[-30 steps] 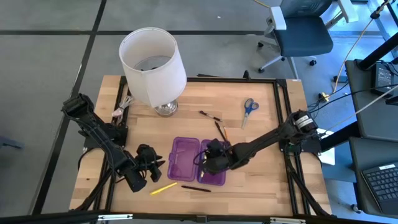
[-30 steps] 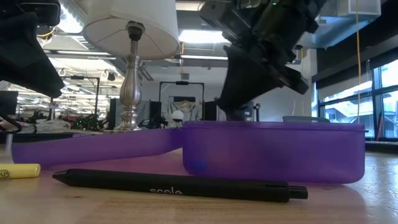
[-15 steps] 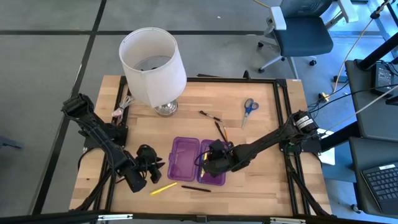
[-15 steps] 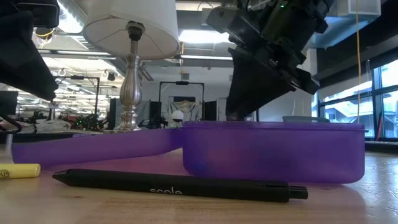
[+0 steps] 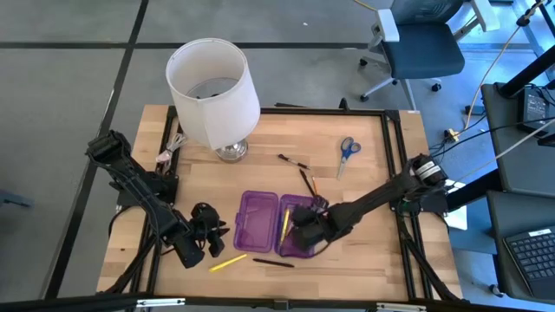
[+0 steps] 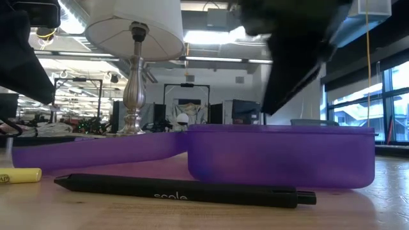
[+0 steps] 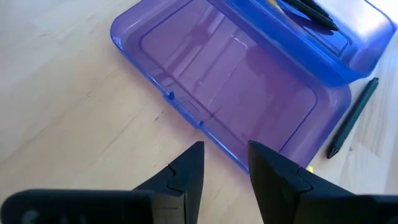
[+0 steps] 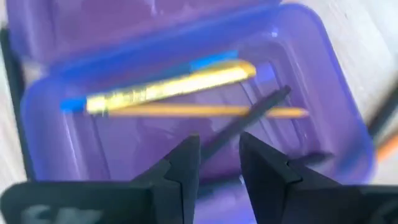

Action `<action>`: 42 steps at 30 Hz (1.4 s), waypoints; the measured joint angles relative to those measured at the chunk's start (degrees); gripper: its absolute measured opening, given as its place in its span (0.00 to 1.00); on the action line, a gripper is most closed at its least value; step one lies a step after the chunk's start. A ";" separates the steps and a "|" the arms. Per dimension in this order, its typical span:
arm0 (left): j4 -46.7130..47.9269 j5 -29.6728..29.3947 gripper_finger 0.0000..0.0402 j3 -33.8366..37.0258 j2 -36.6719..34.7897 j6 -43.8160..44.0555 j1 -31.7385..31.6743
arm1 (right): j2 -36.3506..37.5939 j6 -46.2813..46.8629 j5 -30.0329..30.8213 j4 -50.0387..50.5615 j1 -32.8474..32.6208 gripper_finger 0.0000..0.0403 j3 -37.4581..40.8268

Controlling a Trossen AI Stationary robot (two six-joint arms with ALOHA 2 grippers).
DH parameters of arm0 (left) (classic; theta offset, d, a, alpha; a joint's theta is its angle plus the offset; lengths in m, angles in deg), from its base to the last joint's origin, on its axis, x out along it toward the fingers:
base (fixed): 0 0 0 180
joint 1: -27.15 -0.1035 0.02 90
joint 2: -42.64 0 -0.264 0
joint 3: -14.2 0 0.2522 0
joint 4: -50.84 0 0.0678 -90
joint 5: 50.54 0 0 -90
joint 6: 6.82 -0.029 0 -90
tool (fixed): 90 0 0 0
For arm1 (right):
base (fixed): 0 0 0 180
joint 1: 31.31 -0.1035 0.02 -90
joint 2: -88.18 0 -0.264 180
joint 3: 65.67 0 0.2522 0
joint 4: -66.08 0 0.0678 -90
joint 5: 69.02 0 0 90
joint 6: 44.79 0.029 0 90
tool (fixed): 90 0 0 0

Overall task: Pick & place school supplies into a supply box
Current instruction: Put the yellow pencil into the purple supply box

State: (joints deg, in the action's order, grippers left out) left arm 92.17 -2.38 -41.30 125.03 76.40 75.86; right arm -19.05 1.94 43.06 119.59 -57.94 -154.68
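Right wrist view shows me my right gripper poised over the deep half of the supply box, jaws spread a little with nothing between them, and below them a yellow pen, an orange pencil and a dark pen lying loose inside. The dark one looks tilted, one end toward the wall, so my worry is that lifting away carelessly could snag it or nudge the box, which I expect slides easily on the wooden table. My left gripper waits beside the shallow half, jaws slightly parted and empty; it sits near enough that any swing could knock the open lid. Still out on the table I count a black pen just in front of the box, a yellow marker near the left gripper, a few pens and pencils behind the box, and the blue-handled scissors well apart toward the far right. From the high view the right arm lies across the space between the box and the scissors, so reaching them means pulling back first. The lamp stands at the back left, clear of the supplies but close to the left arm's path. From the low view the black pen lies close in front of the box, awkward for a clean pinch.
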 joint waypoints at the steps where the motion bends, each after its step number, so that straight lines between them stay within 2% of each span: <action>1: -0.54 0.00 0.29 0.00 0.00 -0.10 -0.02 | 0.67 -0.40 0.29 2.11 -0.72 0.29 0.08; 4: -2.52 -1.17 0.29 0.00 0.00 -3.23 -0.04 | 3.37 -0.85 1.61 5.63 -2.84 0.29 1.82; 7: -6.58 -3.97 0.29 0.00 0.00 -9.91 -0.04 | 7.84 -0.89 4.22 6.00 -5.07 0.27 5.60; 10: -11.94 -6.68 0.29 -0.54 0.00 -17.63 -0.03 | 13.72 -1.79 6.24 2.51 -6.68 0.24 12.19; 14: -17.88 -7.19 0.29 -3.56 -0.02 -25.82 0.00 | 22.56 -5.22 6.44 -7.14 -7.33 0.22 21.36; 19: -23.08 -1.46 0.29 -5.86 -0.02 -29.66 0.00 | 28.78 -7.36 6.85 -17.59 -7.50 0.21 29.03; 23: -23.99 4.34 0.29 -5.95 -0.02 -30.82 0.00 | 29.80 -18.55 7.06 -23.43 -9.34 0.21 35.09; 26: -24.41 6.87 0.29 -5.95 -0.02 -29.12 0.00 | 29.94 -21.02 6.58 -30.71 -9.65 0.20 39.42; 30: -24.89 8.04 0.29 -5.92 -0.02 -26.87 0.00 | 30.47 -18.79 7.98 -35.43 -9.63 0.20 42.47; 34: -25.17 7.48 0.29 -5.92 -0.02 -27.45 -0.13 | 33.17 -21.80 14.58 -35.61 -10.54 0.20 44.15; 36: -25.17 6.22 0.29 -5.92 -0.02 -28.57 -0.15 | 35.28 -22.96 15.78 -35.74 -10.92 0.20 44.69; 39: -24.84 5.51 0.29 -5.92 -0.02 -33.17 -0.18 | 38.24 -23.84 14.99 -37.22 -11.73 0.20 45.69; 42: -25.42 8.27 0.29 -5.90 -0.02 -41.48 -0.17 | 40.63 -24.80 14.90 -41.19 -12.27 0.20 47.28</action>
State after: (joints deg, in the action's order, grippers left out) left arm 66.74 5.88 -47.20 125.01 34.92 75.69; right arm 21.59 -22.86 57.96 78.39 -70.20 -107.40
